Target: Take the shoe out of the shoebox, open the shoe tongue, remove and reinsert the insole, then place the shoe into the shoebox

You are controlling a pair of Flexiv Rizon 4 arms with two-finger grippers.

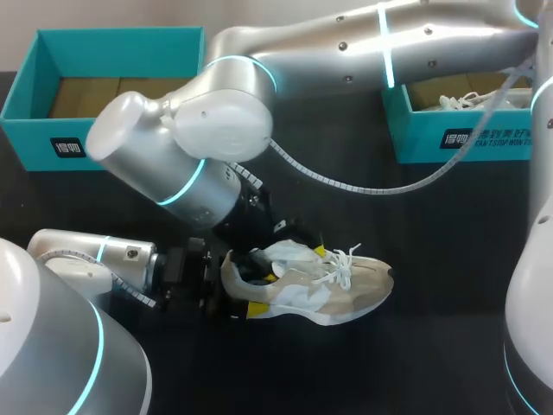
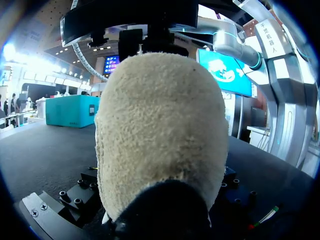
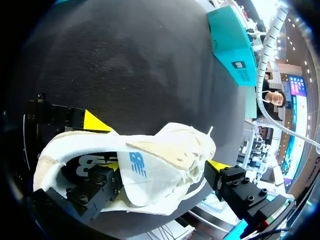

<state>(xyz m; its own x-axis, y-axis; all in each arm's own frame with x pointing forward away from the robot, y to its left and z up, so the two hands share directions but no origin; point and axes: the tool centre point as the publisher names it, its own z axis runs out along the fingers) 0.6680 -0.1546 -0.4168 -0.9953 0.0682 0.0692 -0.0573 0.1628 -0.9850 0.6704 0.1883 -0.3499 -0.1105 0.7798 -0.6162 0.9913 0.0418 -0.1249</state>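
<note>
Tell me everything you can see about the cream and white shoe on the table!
The cream and white lace-up shoe sits out of its box on the black table, toe pointing to my right. Its heel and sides look like fuzzy cream suede, with white mesh panels, white laces and a pale sole. The left gripper clamps its heel, and the right gripper is at the white tongue near the shoe's opening.
</note>
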